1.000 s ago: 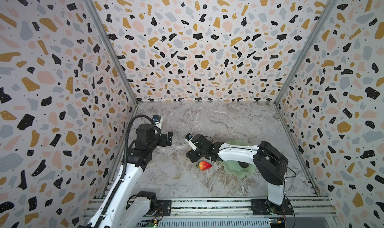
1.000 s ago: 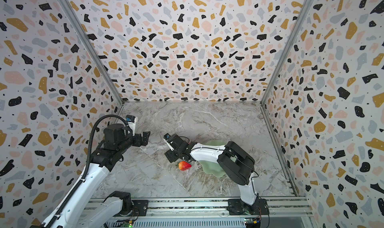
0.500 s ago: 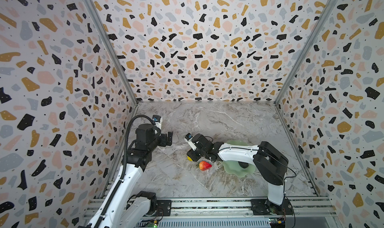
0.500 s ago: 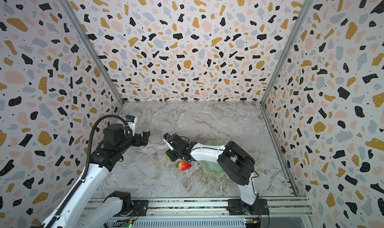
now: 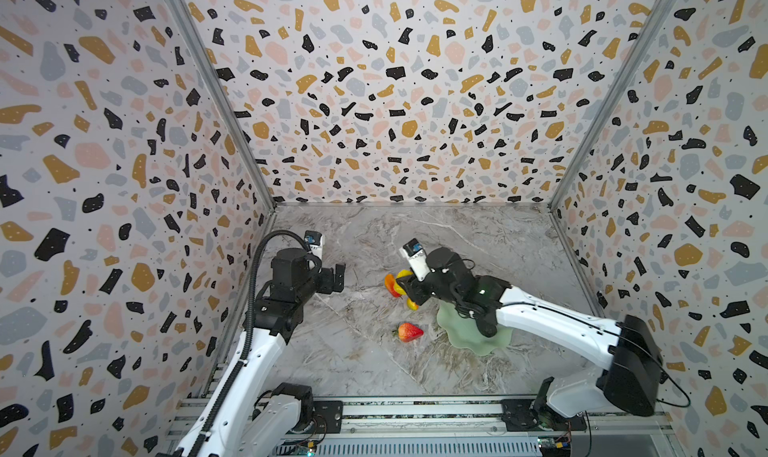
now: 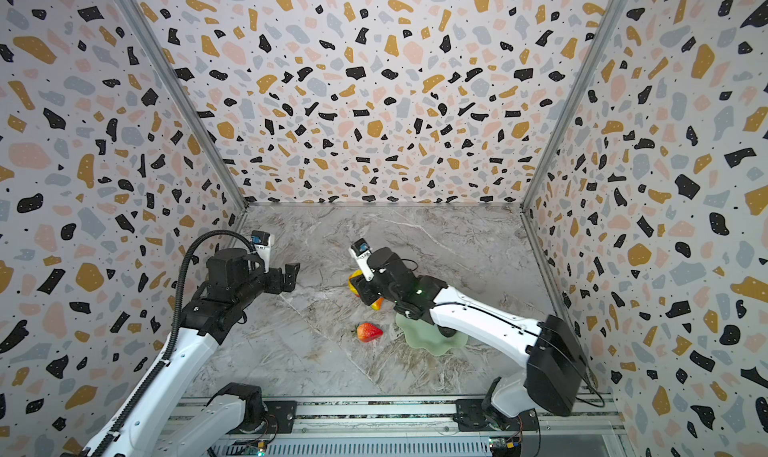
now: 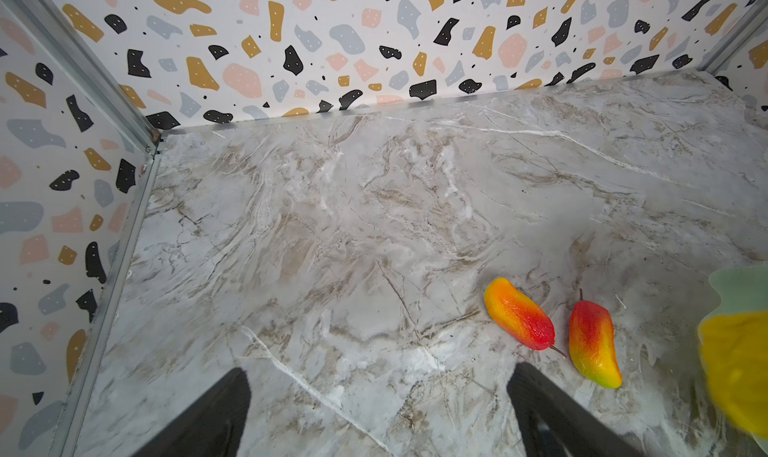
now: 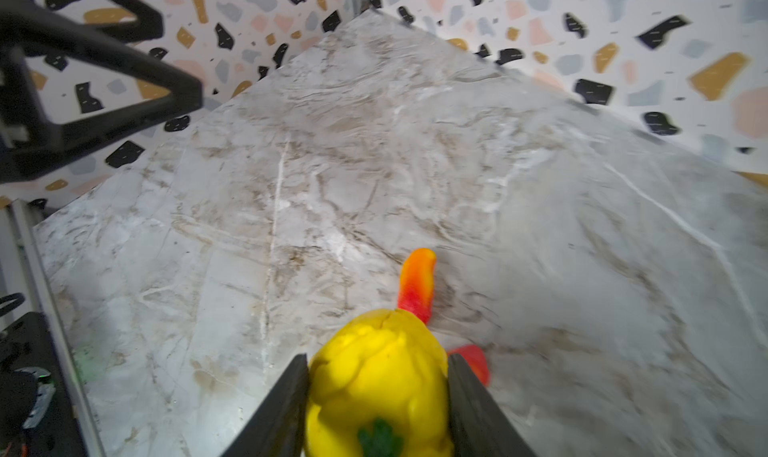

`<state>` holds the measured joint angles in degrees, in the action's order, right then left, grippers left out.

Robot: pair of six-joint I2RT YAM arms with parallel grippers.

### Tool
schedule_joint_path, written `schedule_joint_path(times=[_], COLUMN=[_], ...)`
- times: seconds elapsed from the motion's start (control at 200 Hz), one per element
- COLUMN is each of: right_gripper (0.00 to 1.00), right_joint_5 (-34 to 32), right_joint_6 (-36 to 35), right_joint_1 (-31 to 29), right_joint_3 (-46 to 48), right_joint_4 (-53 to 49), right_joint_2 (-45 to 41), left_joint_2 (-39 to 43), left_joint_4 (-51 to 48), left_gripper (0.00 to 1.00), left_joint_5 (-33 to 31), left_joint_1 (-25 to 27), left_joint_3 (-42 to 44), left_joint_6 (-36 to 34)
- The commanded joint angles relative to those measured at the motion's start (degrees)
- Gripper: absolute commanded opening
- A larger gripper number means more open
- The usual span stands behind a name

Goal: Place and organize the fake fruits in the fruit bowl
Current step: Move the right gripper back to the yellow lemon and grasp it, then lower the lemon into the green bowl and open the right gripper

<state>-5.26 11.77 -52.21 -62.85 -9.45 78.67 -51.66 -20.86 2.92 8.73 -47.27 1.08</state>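
Note:
My right gripper is shut on the bumpy yellow citrus, which fills the gap between its jaws. In a top view it hangs just left of the mint-green fruit bowl. Two elongated red-yellow fruits lie on the marble under and beside it. The red strawberry rests on the marble left of the bowl. A dark oval sits in the bowl, partly hidden by the right arm. My left gripper is open and empty, off to the left.
Terrazzo-patterned walls close in the marble floor on three sides. A metal rail with both arm bases runs along the front edge. The right arm's forearm stretches over the bowl.
The right gripper's jaws have closed on the yellow citrus, and the gripper has shifted up and to the right with it. The left arm has not moved.

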Motion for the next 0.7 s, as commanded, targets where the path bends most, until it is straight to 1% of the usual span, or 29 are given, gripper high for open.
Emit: schedule_joint_path(times=[0.0,0.14,0.255,0.355,0.461,0.691], right_gripper=[0.35,0.35,0.35,0.35,0.35,0.34], right_joint_5=[-4.06,-4.10,-2.10,-1.13,0.24,3.20], right_joint_6=[1.28,2.97,3.99,4.46,4.52,4.28], right_joint_1=[3.69,9.55,13.44,14.65,15.86,17.46], right_joint_3=[5.58,12.87,17.91,21.00,23.63,26.67], right_joint_4=[-8.32,-11.65,-11.59,-9.66,-6.46,-0.21], right_joint_2=[-7.37,-16.02,-18.87,-18.24,-15.80,-11.15], left_joint_2=[0.94,0.67,0.49,0.37,0.41,0.39], left_joint_4=[2.22,2.12,2.14,2.10,2.13,2.11], left_gripper=[1.00,0.99,1.00,1.00,1.00,1.00], left_joint_5=[-0.03,0.42,0.42,0.50,0.46,0.47], left_joint_1=[-0.03,-0.03,-0.03,-0.03,-0.03,-0.03], left_joint_3=[0.68,0.60,0.51,0.46,0.51,0.60], left_joint_6=[0.09,0.10,0.06,0.14,0.10,0.15])
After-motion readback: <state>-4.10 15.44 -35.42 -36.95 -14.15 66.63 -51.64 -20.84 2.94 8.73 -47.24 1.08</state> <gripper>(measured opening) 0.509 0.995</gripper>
